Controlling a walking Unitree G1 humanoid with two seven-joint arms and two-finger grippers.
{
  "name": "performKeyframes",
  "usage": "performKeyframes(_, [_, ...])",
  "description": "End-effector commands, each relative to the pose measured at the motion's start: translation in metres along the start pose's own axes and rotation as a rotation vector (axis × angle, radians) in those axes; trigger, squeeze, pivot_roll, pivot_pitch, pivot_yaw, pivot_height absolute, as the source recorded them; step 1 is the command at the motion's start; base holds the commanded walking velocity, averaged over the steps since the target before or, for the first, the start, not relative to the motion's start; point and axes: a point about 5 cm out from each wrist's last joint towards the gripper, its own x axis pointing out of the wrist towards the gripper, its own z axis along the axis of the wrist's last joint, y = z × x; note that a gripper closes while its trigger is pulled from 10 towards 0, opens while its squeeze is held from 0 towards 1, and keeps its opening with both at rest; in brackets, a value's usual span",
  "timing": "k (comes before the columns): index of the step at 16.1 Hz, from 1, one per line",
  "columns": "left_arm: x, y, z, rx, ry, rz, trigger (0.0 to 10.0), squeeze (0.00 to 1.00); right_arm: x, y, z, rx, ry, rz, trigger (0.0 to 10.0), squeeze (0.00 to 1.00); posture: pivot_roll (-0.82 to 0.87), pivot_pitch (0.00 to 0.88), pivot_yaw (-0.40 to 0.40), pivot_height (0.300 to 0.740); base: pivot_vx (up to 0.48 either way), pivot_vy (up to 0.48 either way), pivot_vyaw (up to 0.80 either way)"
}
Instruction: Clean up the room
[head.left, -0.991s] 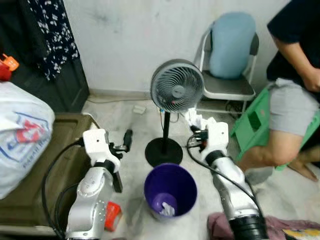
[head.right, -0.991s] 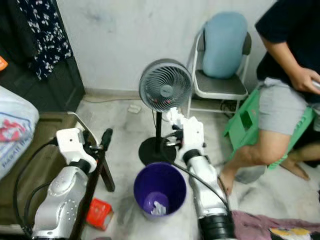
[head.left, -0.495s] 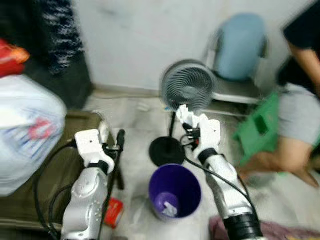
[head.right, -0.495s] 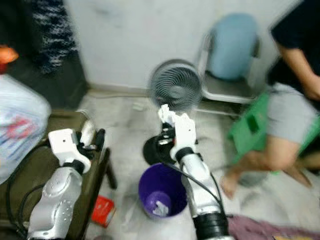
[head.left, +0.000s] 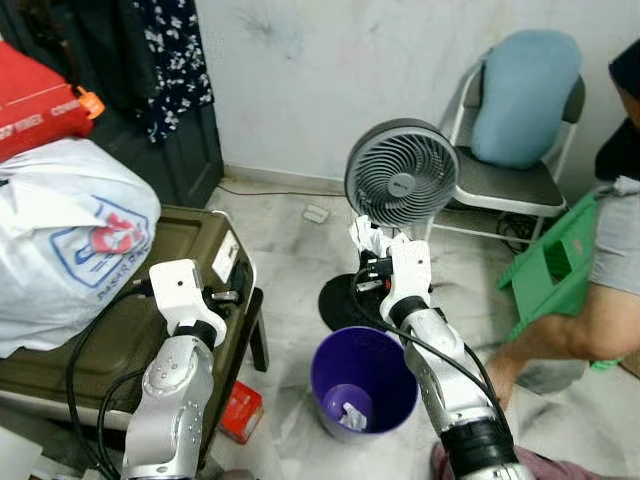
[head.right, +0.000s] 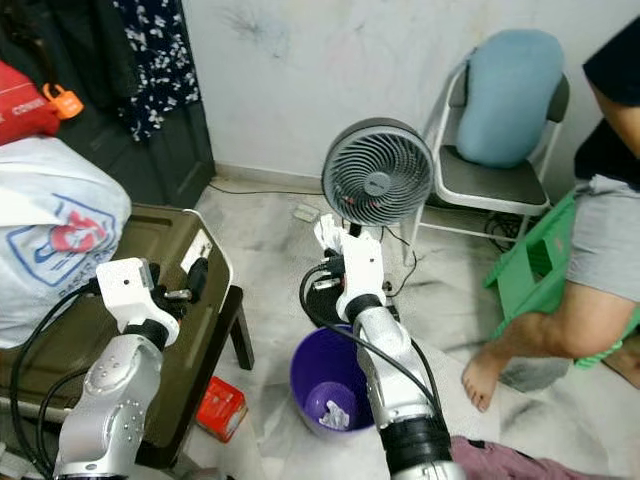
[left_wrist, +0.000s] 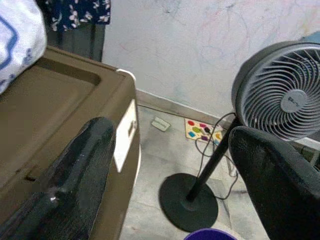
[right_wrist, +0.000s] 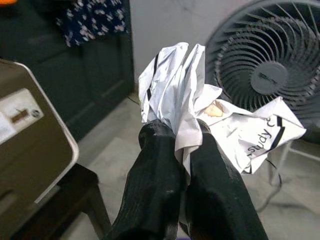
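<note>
The right gripper has its fingers clamped on a crumpled white paper, held above the far rim of the purple bin and in front of the standing fan. The right wrist view shows printed letters on the paper reading "study", too small to read from the head views. The head views show more paper scraps lying inside the bin and a red box on the floor beside it. The left gripper hovers with its fingers apart by the brown trunk, which carries a white plastic bag with a red-and-blue logo.
</note>
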Motion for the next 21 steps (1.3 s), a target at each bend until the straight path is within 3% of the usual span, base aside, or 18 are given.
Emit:
performKeyframes(1, [0.002,0.001,0.002,0.013,-0.004,0.002,10.0,0.00,0.002,-0.004,0.001,-0.010,0.012,-0.019,10.0,0.00,0.12,0.000,-0.040,0.740,0.000,0.000,-0.41])
performKeyframes(8, [0.004,-0.003,0.004,0.006,-0.014,-0.020,10.0,0.00,0.006,-0.008,0.000,-0.007,0.024,-0.052,10.0,0.00,0.10,0.000,-0.027,0.740,0.000,0.000,-0.80])
performKeyframes(10, [0.004,-0.014,0.009,0.077,-0.037,-0.115,10.0,0.00,0.005,-0.006,-0.001,0.007,0.023,-0.060,10.0,0.00,0.10,0.000,-0.012,0.740,0.000,0.000,-0.80])
performKeyframes(14, [-0.005,-0.024,0.016,0.174,-0.069,-0.221,10.0,0.00,0.017,0.003,0.003,0.024,0.021,-0.051,10.0,0.00,0.13,0.000,-0.012,0.740,0.000,0.000,0.00])
performKeyframes(17, [-0.015,-0.011,0.013,0.191,-0.047,-0.199,10.0,0.00,0.028,0.017,0.003,0.007,0.030,-0.003,10.0,0.00,0.17,0.020,-0.011,0.740,0.000,0.000,0.00])
performKeyframes(18, [-0.026,0.013,0.007,0.208,0.005,-0.141,10.0,0.00,0.034,0.029,0.001,-0.013,0.049,0.022,10.0,0.00,0.21,0.045,-0.009,0.740,0.000,0.000,0.00])
performKeyframes(21, [-0.043,0.032,0.004,0.206,0.060,-0.090,10.0,0.00,0.038,0.035,-0.006,-0.030,0.085,0.013,10.0,0.00,0.24,0.086,-0.001,0.740,0.000,0.000,0.00])
